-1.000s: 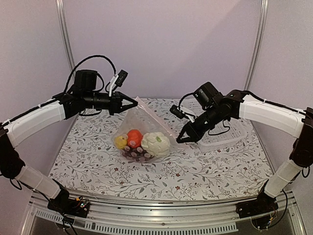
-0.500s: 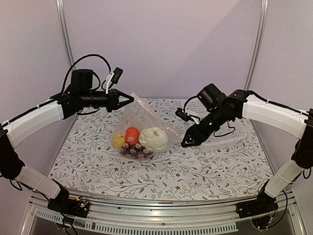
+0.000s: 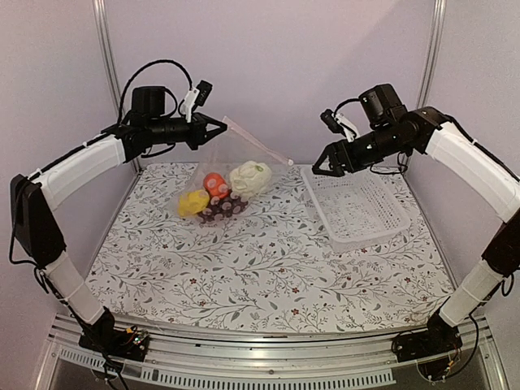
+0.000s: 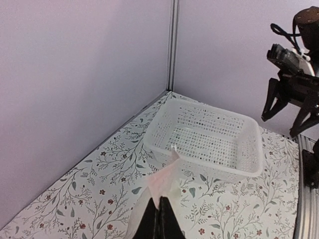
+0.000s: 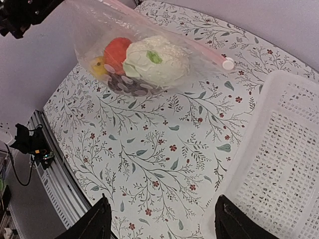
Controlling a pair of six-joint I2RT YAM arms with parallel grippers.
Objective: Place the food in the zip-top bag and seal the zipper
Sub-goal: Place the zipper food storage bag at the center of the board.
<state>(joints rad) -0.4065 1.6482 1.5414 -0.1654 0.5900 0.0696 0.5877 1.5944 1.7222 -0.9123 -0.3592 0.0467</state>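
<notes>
The clear zip-top bag (image 3: pixel 231 175) hangs in the air at the back left, and my left gripper (image 3: pixel 221 127) is shut on its top corner. Inside lie the food pieces: a white cauliflower (image 3: pixel 250 176), an orange-red piece (image 3: pixel 214 184), a yellow piece (image 3: pixel 193 202) and dark grapes (image 3: pixel 221 209). The pale pink zipper (image 3: pixel 260 143) slopes down to a white slider (image 5: pixel 228 63). My left wrist view shows the shut fingers (image 4: pixel 153 221) pinching the bag's pinkish edge (image 4: pixel 162 181). My right gripper (image 3: pixel 322 166) is open and empty, right of the bag and apart from it.
A white perforated basket (image 3: pixel 361 210) stands on the floral tablecloth (image 3: pixel 268 268) at the right, below my right gripper. It is empty in the left wrist view (image 4: pixel 209 142). Metal posts and purple walls close the back and both sides.
My left gripper lifted the bag up off the table. My right gripper opened, let go of the bag's right edge and rose to the right.
</notes>
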